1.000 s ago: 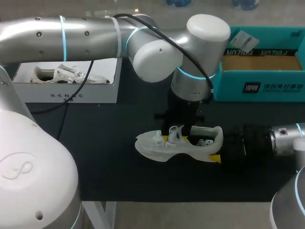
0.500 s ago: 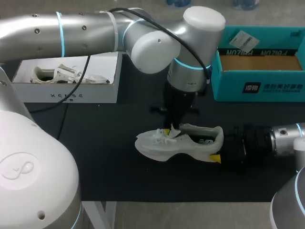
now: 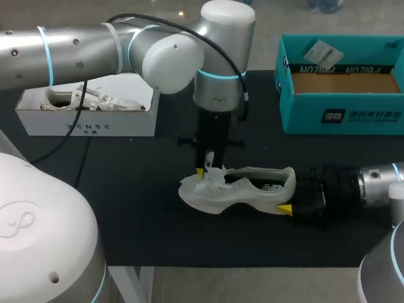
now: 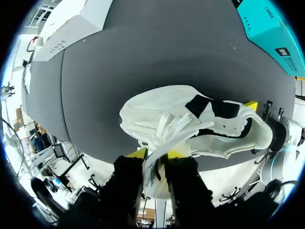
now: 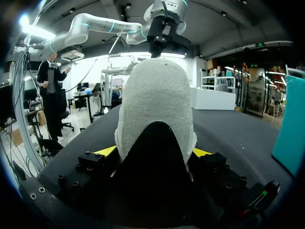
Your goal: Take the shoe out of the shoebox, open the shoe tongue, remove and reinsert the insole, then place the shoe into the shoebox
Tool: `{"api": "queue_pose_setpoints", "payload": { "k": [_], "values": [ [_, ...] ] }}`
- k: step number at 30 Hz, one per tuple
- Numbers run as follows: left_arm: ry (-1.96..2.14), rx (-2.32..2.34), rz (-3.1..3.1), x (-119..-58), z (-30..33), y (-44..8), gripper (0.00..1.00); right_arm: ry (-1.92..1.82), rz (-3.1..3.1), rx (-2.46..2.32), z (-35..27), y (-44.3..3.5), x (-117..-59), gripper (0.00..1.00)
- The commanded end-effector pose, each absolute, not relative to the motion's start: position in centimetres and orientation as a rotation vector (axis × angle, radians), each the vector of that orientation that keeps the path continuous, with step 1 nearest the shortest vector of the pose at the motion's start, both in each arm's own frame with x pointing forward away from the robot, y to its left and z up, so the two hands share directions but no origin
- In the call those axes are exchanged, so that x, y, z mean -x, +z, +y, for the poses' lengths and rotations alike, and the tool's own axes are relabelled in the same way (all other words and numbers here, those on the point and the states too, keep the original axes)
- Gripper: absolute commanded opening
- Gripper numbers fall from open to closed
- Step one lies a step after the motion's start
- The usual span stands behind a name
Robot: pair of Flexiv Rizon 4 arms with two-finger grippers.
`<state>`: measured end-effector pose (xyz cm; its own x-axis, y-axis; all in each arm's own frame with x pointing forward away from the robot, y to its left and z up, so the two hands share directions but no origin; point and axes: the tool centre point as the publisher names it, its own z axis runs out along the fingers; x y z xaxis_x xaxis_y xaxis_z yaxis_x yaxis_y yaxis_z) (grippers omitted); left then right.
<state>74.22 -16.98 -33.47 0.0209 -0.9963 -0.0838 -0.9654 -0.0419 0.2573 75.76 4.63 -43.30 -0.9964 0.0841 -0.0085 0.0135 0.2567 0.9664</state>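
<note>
Head view: a white shoe lies on its sole in the middle of the dark table, toe toward the robot's left and heel toward its right. The left arm comes in from the left and bends down over the shoe. The left gripper points straight down at the laced front part, with its yellow tips at the tongue. The right arm comes in low from the right. The right gripper meets the heel, with one yellow tip showing under the heel's near edge.

In the left wrist view, the left gripper is clenched on the tongue. A white strip of it runs between the two yellow fingertips, which press it from both sides. The rest of the shoe stretches out ahead on the table.

In the right wrist view, the right gripper grasps the shoe by the heel, a yellow tip on either side of the padded collar.

The teal shoebox stands at the table's far right, well apart from the shoe. Its brown floor shows, and a paper tag leans on its back wall. A white box at the far left holds a second shoe.
</note>
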Motion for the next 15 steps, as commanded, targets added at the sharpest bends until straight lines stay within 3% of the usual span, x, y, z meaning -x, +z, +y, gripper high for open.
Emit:
{"api": "queue_pose_setpoints", "payload": {
  "k": [1,14,15],
  "values": [
    [-0.283,-2.079,-2.022,-74.5,-16.2,-34.7,0.00,1.874,2.447,-0.097,4.8,-43.7,-75.7,0.00],
    [-0.257,-2.041,-2.043,-74.3,-17.3,-34.2,0.02,1.874,2.447,-0.097,4.8,-43.7,-75.7,0.00],
    [-0.256,-2.040,-2.047,-74.2,-17.4,-33.9,0.66,1.874,2.447,-0.097,4.8,-43.7,-75.7,0.00]
  ]
}}
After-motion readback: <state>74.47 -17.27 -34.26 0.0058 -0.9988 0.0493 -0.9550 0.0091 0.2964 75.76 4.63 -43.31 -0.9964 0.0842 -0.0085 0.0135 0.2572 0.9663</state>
